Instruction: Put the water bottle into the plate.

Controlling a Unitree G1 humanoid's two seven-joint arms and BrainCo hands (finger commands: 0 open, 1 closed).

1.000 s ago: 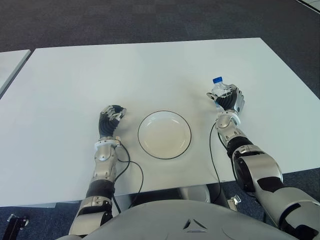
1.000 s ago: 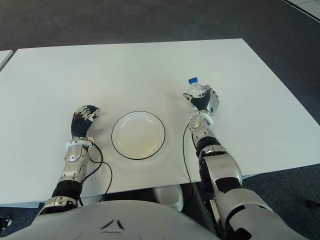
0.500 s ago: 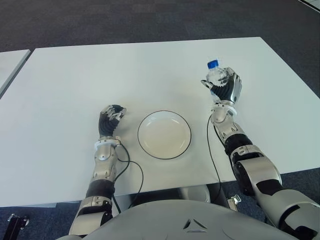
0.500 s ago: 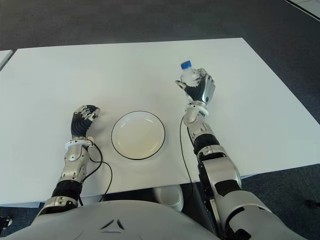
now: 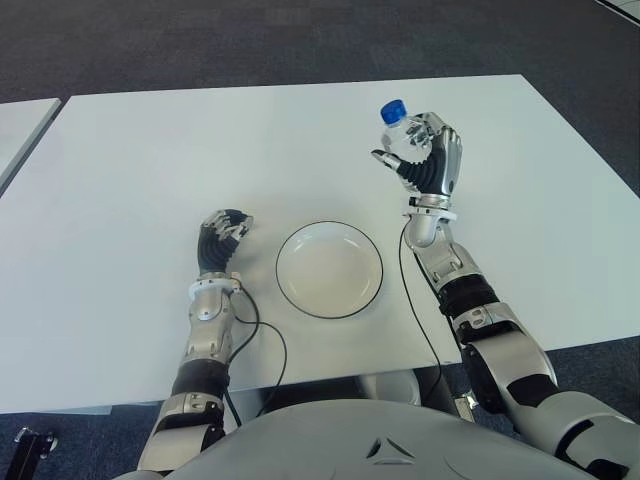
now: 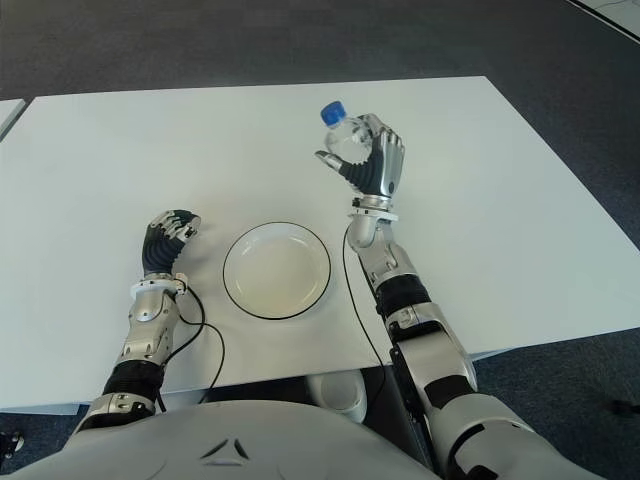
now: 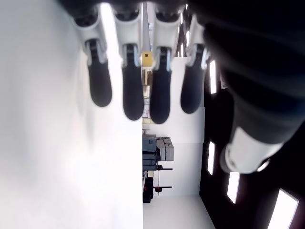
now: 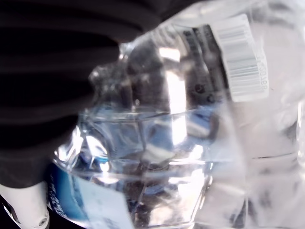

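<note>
My right hand (image 5: 428,163) is shut on a clear water bottle (image 5: 403,134) with a blue cap, held tilted in the air above the table, to the right of and beyond the plate. The bottle (image 8: 190,124) fills the right wrist view, pressed against my dark palm. The white plate (image 5: 329,269) with a dark rim lies flat near the table's front edge, with nothing on it. My left hand (image 5: 222,238) shows left of the plate with its fingers curled, holding nothing; the left wrist view shows its fingertips (image 7: 132,95) bent over the white table.
The white table (image 5: 200,150) stretches wide behind and to both sides of the plate. A second white table edge (image 5: 20,125) shows at the far left. Dark carpet (image 5: 300,40) lies beyond. Black cables trail from both wrists over the table's front edge.
My right hand has lifted the bottle off the table and carried it up and to the left, toward the plate. The left hand has not moved.
</note>
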